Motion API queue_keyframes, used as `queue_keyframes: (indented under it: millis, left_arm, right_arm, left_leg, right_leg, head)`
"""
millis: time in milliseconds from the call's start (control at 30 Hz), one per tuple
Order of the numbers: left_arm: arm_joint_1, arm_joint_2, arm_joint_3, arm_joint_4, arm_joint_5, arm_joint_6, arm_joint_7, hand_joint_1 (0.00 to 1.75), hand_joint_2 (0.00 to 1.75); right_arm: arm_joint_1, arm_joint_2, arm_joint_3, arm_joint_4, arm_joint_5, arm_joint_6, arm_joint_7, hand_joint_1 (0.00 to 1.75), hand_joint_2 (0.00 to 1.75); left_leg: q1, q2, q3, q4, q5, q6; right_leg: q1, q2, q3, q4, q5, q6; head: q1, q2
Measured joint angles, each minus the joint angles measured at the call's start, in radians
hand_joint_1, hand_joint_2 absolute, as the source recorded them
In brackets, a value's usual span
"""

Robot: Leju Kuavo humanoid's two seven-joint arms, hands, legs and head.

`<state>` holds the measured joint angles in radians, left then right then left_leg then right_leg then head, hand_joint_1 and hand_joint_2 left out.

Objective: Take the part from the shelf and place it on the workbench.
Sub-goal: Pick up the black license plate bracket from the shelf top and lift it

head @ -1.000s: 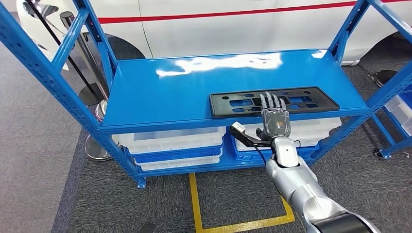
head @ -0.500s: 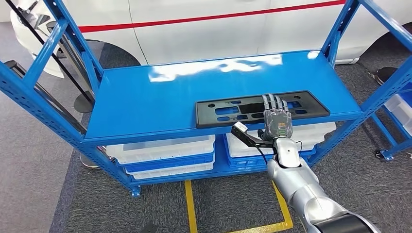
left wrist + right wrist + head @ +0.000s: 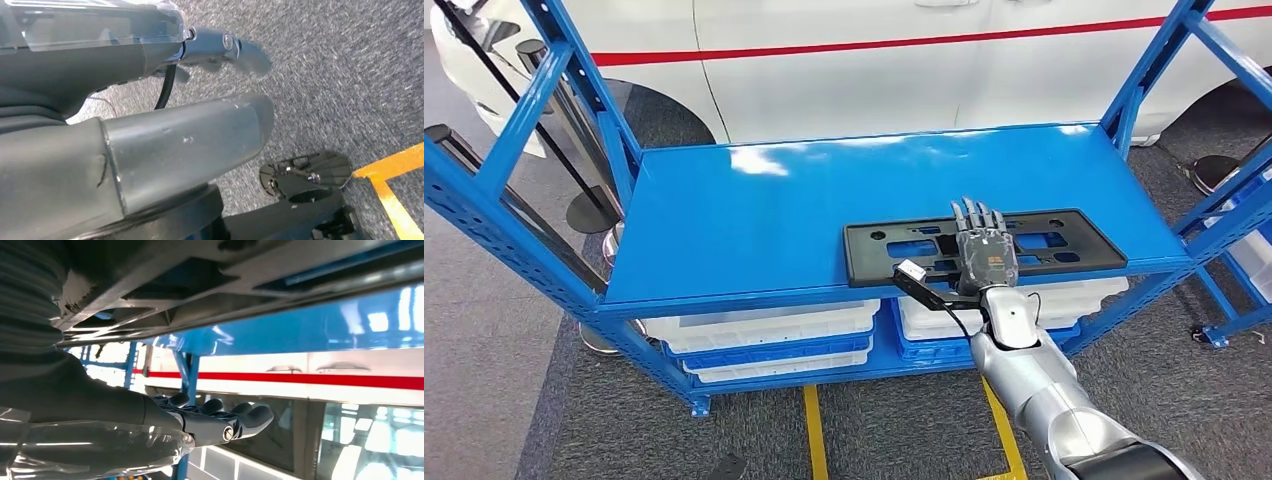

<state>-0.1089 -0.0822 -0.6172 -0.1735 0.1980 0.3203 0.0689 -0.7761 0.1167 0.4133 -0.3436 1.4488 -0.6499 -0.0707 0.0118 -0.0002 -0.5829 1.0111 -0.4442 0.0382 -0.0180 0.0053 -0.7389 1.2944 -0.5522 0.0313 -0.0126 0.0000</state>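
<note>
Head view: right hand (image 3: pixel 984 255) lies flat, palm down, fingers extended and close together, over the mid section of the black plastic part (image 3: pixel 984 247), a long slotted panel resting on the blue shelf (image 3: pixel 754 215) near its front edge. The part runs out to both sides of the hand and sits level on the deck. Whether the fingers (image 3: pixel 972 213) press on the part or just hover above it cannot be told; no grasp is evident, and nothing is enclosed by the hand. Right wrist view: dark fingers (image 3: pixel 220 417) stretched forward, uncurled, w/ the top of a dark panel close below the camera and a white car body w/ red stripe beyond. Left hand (image 3: pixel 220 47) in left wrist view: hangs above grey carpet, fingers seen only in part, so its opening cannot be judged; it appears to carry nothing. White bins (image 3: pixel 764 325) sit on the lower tier, below and to the left of the right hand. Task status, as judged: early stage. Reach to the part is done; securing a grip, lifting it off the shelf, carrying and setting it on the workbench all remain.
</note>
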Motion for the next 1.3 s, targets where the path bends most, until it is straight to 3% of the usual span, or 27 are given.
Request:
queue_keyframes:
  millis: [67,100,167,233,300,367,400,633,1233,1300]
  left_arm:
    - [0.002,-0.001,0.000,0.000,-0.001,-0.002,-0.009,0.00,0.00]
    - [0.000,-0.001,0.000,0.000,-0.001,-0.002,-0.012,0.00,0.00]
    - [-0.002,-0.001,-0.001,0.000,-0.003,-0.001,-0.016,0.00,0.00]
    - [-0.003,-0.001,-0.001,0.000,-0.003,-0.001,-0.018,0.00,0.00]
    - [-0.003,-0.001,-0.001,0.000,-0.002,-0.001,-0.020,0.00,0.00]
    - [-0.004,-0.002,-0.001,0.000,-0.001,-0.001,-0.023,0.00,0.00]
    - [-0.004,-0.002,-0.001,0.000,0.000,-0.001,-0.025,0.00,0.00]
    - [-0.003,-0.003,-0.001,0.000,0.009,0.002,-0.036,0.00,0.00]
    - [-0.004,-0.009,0.000,0.000,0.007,0.012,-0.065,0.00,0.00]
    - [-0.005,-0.009,0.000,0.000,0.004,0.015,-0.072,0.00,0.87]
  right_arm:
    - [0.002,0.000,0.008,0.000,0.010,-0.003,-0.007,0.00,1.75]
    - [0.002,0.000,0.012,0.000,0.016,-0.006,-0.009,0.00,1.75]
    - [0.003,0.001,0.023,0.001,0.030,-0.012,-0.012,0.00,1.75]
    - [0.003,0.002,0.035,0.000,0.040,-0.005,-0.018,0.02,1.75]
    - [0.000,0.003,0.044,0.000,0.044,0.018,-0.022,0.77,1.75]
    - [-0.005,0.003,0.050,0.001,0.041,0.050,-0.023,1.60,1.75]
    - [-0.006,0.003,0.053,0.001,0.040,0.067,-0.023,1.67,1.75]
    - [-0.007,-0.003,0.056,0.006,0.020,0.129,-0.020,1.74,1.75]
    - [-0.004,-0.020,0.056,0.014,0.004,0.130,-0.012,1.75,1.75]
    - [-0.005,-0.021,0.056,0.014,0.004,0.128,-0.010,1.75,1.75]
  left_leg:
    - [0.000,-0.002,0.013,0.009,-0.017,-0.004]
    - [-0.002,-0.003,0.017,0.014,-0.025,-0.009]
    - [-0.006,-0.005,0.018,0.021,-0.037,-0.017]
    - [-0.008,-0.006,0.021,0.020,-0.040,-0.013]
    - [-0.008,-0.005,0.028,0.015,-0.040,-0.007]
    - [-0.007,-0.005,0.034,0.009,-0.041,-0.009]
    - [-0.007,-0.005,0.037,0.006,-0.042,-0.011]
    - [-0.007,-0.005,0.042,0.002,-0.042,-0.028]
    - [-0.010,-0.005,0.041,0.003,-0.042,-0.029]
    - [-0.010,-0.005,0.041,0.003,-0.042,-0.029]
  right_leg:
    - [-0.003,-0.001,0.037,-0.117,0.089,-0.001]
    - [-0.002,-0.002,0.063,-0.178,0.119,-0.003]
    - [0.000,-0.001,0.089,-0.236,0.132,-0.010]
    - [0.001,0.001,0.094,-0.243,0.128,-0.017]
    - [0.003,0.002,0.098,-0.246,0.125,-0.020]
    - [0.004,0.002,0.102,-0.246,0.122,-0.025]
    - [0.004,0.002,0.104,-0.246,0.121,-0.027]
    - [0.005,0.001,0.108,-0.245,0.118,-0.030]
    - [0.004,0.001,0.110,-0.251,0.120,-0.029]
    - [0.004,0.001,0.110,-0.251,0.120,-0.029]
  head:
    - [0.000,0.000]
    - [0.001,0.000]
    - [0.000,0.000]
    - [-0.002,0.000]
    - [-0.002,0.000]
    - [-0.002,0.000]
    - [-0.002,0.000]
    - [-0.002,0.000]
    - [-0.002,0.000]
    - [-0.002,0.000]
